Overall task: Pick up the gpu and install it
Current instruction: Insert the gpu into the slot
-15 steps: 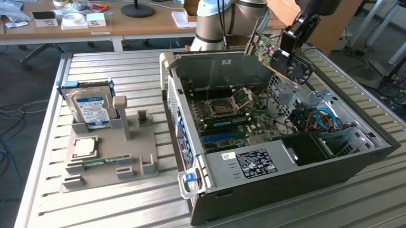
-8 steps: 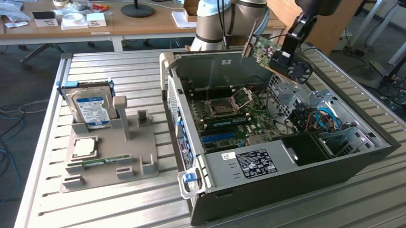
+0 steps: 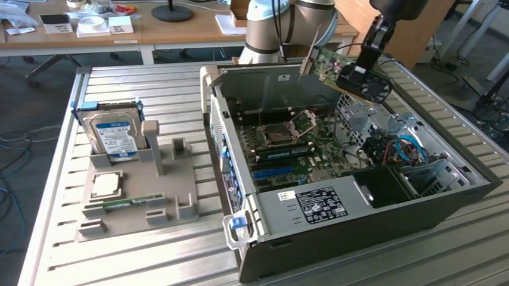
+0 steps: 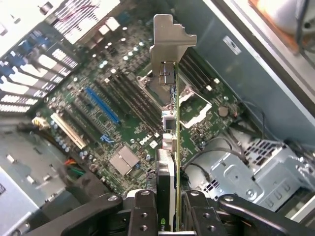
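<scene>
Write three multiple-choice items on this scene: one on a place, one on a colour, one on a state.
1. Where is the gpu?
A. lying on the table
B. in the air over the open computer case
C. seated in a slot

2. What colour is the label on the hard drive?
A. red
B. blue and white
C. yellow

3. How is the gripper?
A. open and empty
B. shut on the hard drive
C. shut on the gpu

Answers:
1 B, the exterior view shows the card above the case's far side.
2 B, the upright drive's face shows those colours.
3 C, in the wrist view its fingers clamp the card edge-on.
</scene>
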`<state>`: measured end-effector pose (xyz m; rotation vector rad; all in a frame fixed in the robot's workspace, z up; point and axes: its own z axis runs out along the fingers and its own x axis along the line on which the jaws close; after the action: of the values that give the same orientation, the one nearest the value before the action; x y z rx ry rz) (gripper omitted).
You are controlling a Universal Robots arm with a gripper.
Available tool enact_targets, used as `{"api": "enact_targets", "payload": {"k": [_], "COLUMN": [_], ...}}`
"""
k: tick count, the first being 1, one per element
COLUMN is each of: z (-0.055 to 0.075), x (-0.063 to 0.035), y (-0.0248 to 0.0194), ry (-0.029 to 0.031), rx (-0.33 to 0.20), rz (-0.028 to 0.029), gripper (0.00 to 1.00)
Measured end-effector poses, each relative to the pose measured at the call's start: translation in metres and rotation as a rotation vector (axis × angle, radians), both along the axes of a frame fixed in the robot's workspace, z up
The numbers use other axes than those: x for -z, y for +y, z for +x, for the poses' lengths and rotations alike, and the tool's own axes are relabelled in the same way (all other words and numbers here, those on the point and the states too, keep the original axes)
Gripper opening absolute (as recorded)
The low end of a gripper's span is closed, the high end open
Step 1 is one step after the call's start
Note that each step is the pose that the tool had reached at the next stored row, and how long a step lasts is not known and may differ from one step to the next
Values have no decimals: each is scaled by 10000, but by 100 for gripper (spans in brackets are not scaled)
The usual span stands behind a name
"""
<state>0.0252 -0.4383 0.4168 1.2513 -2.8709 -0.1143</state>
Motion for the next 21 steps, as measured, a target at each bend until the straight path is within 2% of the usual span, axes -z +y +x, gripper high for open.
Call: {"api": "enact_targets", "payload": {"k": [21], "z": [0], "x": [17], "y": [0], "ry": [0], "rx": [-3653], "rz": [1], "gripper": [27]}}
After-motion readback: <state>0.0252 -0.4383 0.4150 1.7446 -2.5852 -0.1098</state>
